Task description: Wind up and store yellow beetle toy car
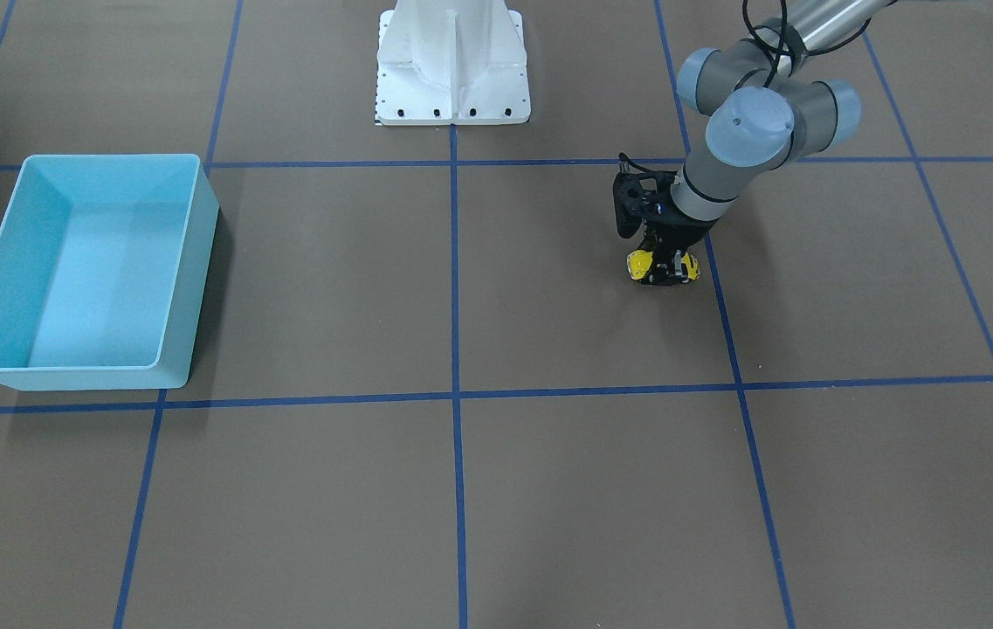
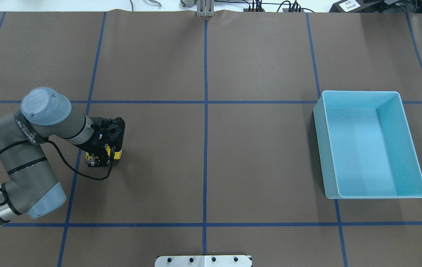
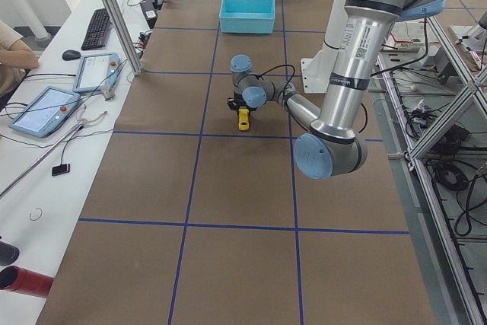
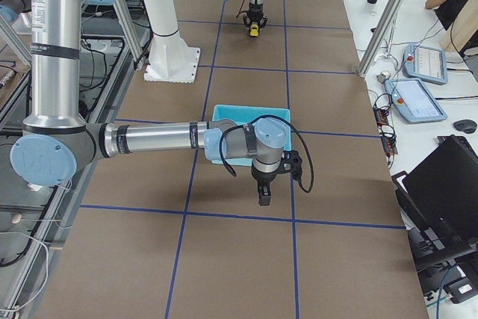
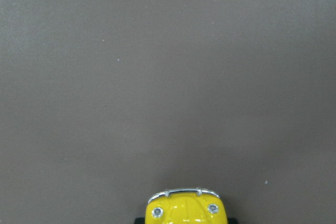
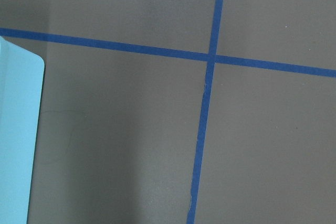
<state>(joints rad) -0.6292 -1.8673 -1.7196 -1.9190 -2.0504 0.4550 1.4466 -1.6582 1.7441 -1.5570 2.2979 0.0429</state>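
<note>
The yellow beetle toy car (image 1: 641, 263) sits low at the brown table, between the fingers of my left gripper (image 1: 664, 271). The gripper comes down on it from above and is shut on its sides; it also shows in the overhead view (image 2: 103, 158). The left wrist view shows only the car's front (image 5: 184, 211) with its silvery bumper at the bottom edge. The light blue bin (image 2: 319, 148) stands empty on the far side of the table. My right gripper (image 4: 264, 198) hangs just beside the bin (image 4: 233, 113); I cannot tell whether it is open or shut.
Blue tape lines (image 1: 454, 288) split the brown table into squares. The white robot base (image 1: 452, 79) stands at the table's edge. The right wrist view shows a tape crossing (image 6: 211, 57) and the bin's corner (image 6: 18, 129). A desk with tablets (image 3: 46, 108) stands along one side of the table.
</note>
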